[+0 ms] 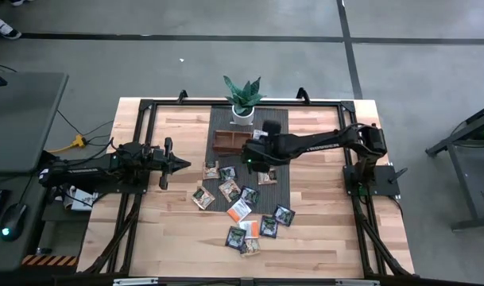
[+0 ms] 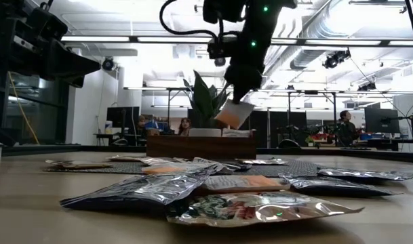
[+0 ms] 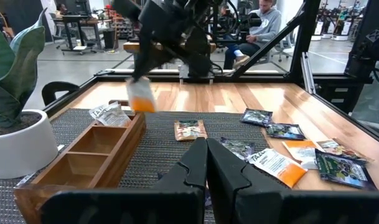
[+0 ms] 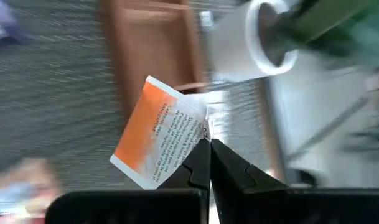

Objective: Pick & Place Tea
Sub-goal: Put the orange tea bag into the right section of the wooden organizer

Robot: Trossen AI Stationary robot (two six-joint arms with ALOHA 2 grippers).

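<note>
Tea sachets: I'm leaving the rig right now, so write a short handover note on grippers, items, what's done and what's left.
Right gripper: shut on an orange-and-white sachet, held in the air close above the wooden tray.
Left gripper: shut, empty, waiting above the table's left side.
Tray: on the dark mat in front of the potted plant; one sachet already lies at its far end in the left wrist view; the other compartments there look empty.
Left to do: drop the held sachet in, then collect the loose sachets scattered over mat and table.
</note>
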